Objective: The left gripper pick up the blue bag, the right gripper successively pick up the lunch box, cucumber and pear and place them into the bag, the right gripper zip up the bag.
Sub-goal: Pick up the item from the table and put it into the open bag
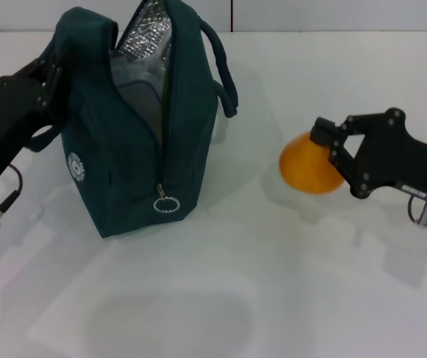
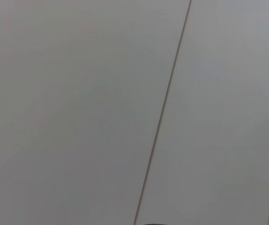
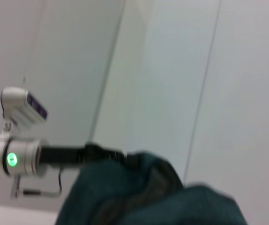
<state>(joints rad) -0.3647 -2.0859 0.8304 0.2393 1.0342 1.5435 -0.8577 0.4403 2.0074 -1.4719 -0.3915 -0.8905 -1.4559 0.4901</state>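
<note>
Presently the right gripper (image 1: 331, 148), fingers clenched on the orange pear (image 1: 310, 164), sits well right of the unzipped bag (image 1: 142, 127), whose far side the left gripper (image 1: 53, 74) grasps.

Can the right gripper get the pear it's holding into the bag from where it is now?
Probably yes. The right gripper holds the pear beside the bag, whose top gapes unzipped while the left gripper grips its far side. Nothing lies between them.
</note>
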